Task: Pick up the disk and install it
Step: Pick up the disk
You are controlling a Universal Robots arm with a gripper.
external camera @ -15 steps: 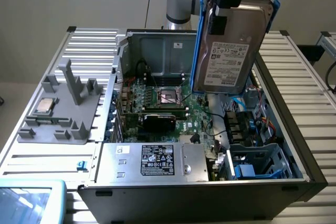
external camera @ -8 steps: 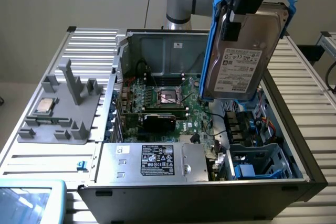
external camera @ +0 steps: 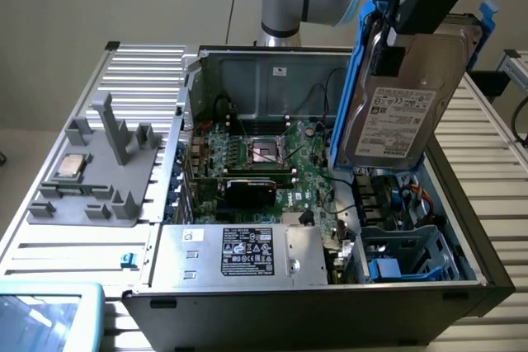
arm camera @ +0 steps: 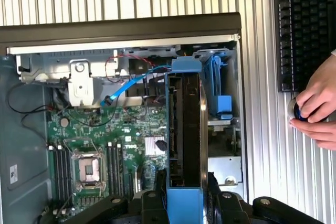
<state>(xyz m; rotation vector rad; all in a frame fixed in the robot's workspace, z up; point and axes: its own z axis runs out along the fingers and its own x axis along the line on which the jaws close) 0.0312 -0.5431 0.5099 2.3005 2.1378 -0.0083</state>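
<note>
1. The end effector (arm camera: 184, 199) is closed on the disk (external camera: 404, 92). One black finger stands on each broad face, and the disk is clamped between them.
2. The disk is clear of every surface. It hangs in the air over the open computer case (external camera: 487, 261), towards the exterior view's right, above the blue drive cage (external camera: 404, 253). It touches nothing but the end effector.
3. It is carried on edge and slightly tilted. The labelled face is turned towards the exterior camera.
4. The disk is a flat rectangular body of grey metal. It bears a white printed label (external camera: 402, 121); the print cannot be read.
5. Bright blue carrier rails (external camera: 351, 80) run along its long edges. A blue tab projects at its upper corner.
6. In the wrist view the disk is seen edge-on, dark between its blue rail ends, over the inside of the case beside the green motherboard (external camera: 272, 162).
7. A silver power supply (external camera: 239, 253) with a black label lies at the near side of the case.
8. On the ribbed desk (external camera: 478, 138), at the exterior view's left, a grey fixture (external camera: 99, 179) holds a small square chip (external camera: 70, 166).
9. A person's hand (arm camera: 315, 108) rests beside a black keyboard (arm camera: 304, 24), apart from the case.
</note>
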